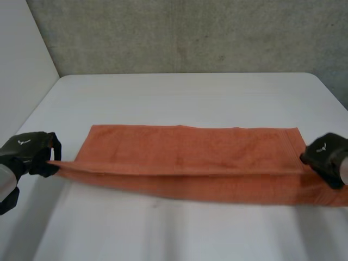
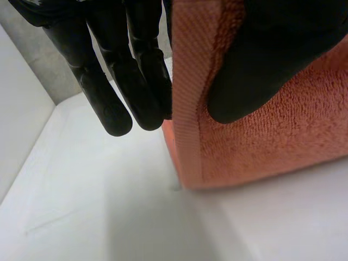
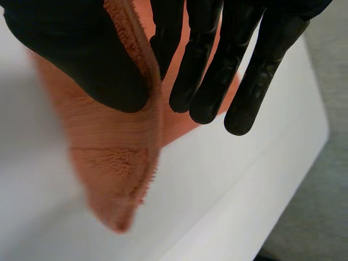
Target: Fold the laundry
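An orange towel (image 1: 190, 149) lies across the white table (image 1: 179, 98), its near long edge lifted and carried over the rest. My left hand (image 1: 30, 152) pinches the towel's near left corner (image 2: 187, 81) between thumb and straight fingers (image 2: 117, 92). My right hand (image 1: 326, 157) pinches the near right corner (image 3: 128, 125) the same way, thumb on one face and fingers (image 3: 217, 81) on the other. Both corners hang a little above the table. The towel's far long edge rests flat.
A grey wall (image 1: 190, 32) stands behind the table's far edge. A white panel (image 1: 22, 65) runs along the left side. The table's right edge (image 3: 304, 157) drops off close to my right hand. Bare tabletop lies in front of and behind the towel.
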